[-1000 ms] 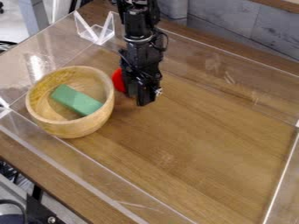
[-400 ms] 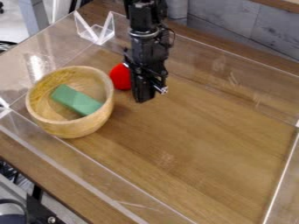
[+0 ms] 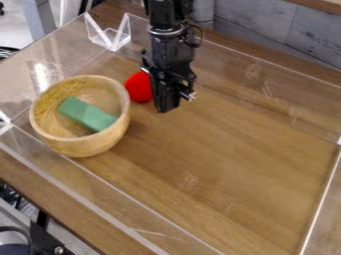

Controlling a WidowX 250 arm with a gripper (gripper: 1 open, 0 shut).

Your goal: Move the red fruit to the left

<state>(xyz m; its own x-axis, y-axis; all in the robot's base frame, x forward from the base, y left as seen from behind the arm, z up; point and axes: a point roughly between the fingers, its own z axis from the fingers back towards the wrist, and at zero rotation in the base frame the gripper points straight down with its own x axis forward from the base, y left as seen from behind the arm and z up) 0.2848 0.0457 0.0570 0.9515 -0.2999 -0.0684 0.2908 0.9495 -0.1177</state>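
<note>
Lifted slightly, end effector (image 3: 166, 103) beside red fruit (image 3: 138, 87), grip unclear; wooden bench (image 3: 240, 169) open rightward, clear walls (image 3: 320, 214) at edges.

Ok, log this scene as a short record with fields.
surface: wooden table inside clear plastic walls
bowl: wooden bowl at the left
bowl contents: green block, lying flat
red fruit: red fruit on the table, just right of the bowl, partly hidden by the gripper
gripper: gripper pointing down, right beside the fruit; grip on it cannot be told
</note>
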